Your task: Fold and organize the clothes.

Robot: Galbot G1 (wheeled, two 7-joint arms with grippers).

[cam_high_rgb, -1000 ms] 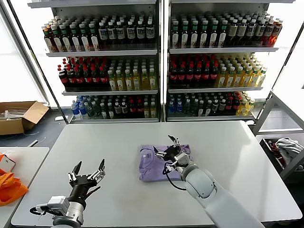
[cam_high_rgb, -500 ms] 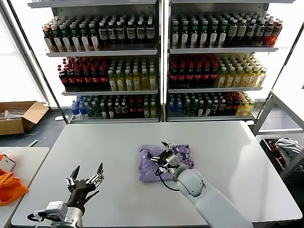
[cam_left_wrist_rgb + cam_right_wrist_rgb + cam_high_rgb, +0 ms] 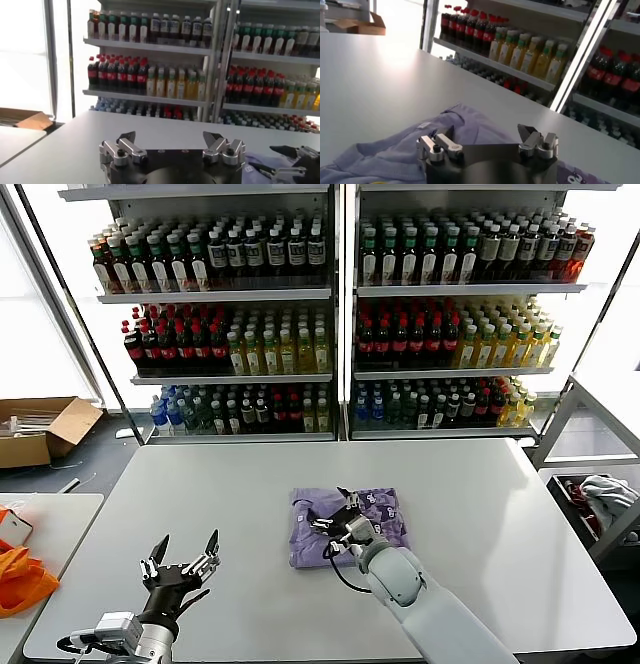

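The clothes are one lavender T-shirt (image 3: pixel 368 522), folded into a rough rectangle in the middle of the white table (image 3: pixel 480 484). Dark printed lettering shows at its right end. My right gripper (image 3: pixel 331 509) hangs open just over the shirt's left half with nothing between its fingers. In the right wrist view that gripper (image 3: pixel 485 134) stands wide above the lavender cloth (image 3: pixel 395 150). My left gripper (image 3: pixel 188 540) is open and empty near the table's front left, well apart from the shirt. The left wrist view shows its spread gripper (image 3: pixel 170 137) over bare table.
Tall shelves of drink bottles (image 3: pixel 340 334) stand behind the table. A cardboard box (image 3: pixel 40 429) lies on the floor at far left. A side table (image 3: pixel 50 524) carries an orange bag (image 3: pixel 20 579). A bin with cloth (image 3: pixel 600 499) stands at the right.
My right gripper has slid left and nearer to me across the shirt, staying open. My left gripper has barely moved.
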